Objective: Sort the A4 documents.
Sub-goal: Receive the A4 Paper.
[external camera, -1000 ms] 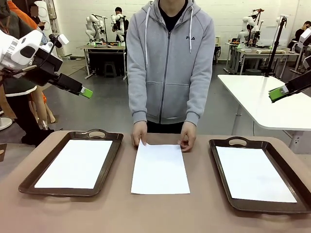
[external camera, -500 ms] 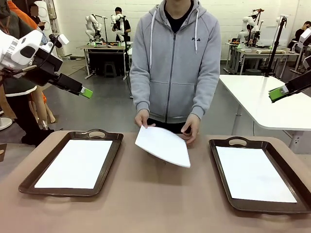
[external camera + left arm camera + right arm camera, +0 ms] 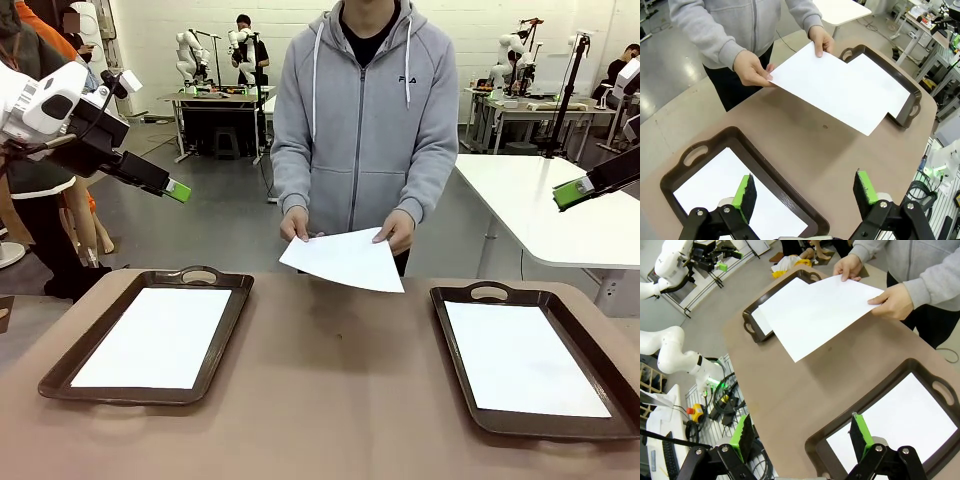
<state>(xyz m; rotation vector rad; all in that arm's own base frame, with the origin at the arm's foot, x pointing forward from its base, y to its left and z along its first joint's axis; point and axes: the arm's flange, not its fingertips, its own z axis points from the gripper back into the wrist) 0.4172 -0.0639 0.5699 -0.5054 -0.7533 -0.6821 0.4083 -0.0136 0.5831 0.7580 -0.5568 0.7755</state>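
Observation:
A person across the table holds one white A4 document in both hands, lifted off the table's far middle and tilted; it also shows in the wrist views. A second sheet lies in the left brown tray, a third in the right tray. My left gripper hangs open high above the table's left side, over the left tray. My right gripper hangs open high on the right, over the right tray. Both hold nothing.
The brown tabletop between the trays is bare. A white table stands behind on the right. Other tables, arms and people show far back in the room.
The person has picked the middle sheet up off the table and now holds it in the air with both hands. Both my grippers stay where they were, open.

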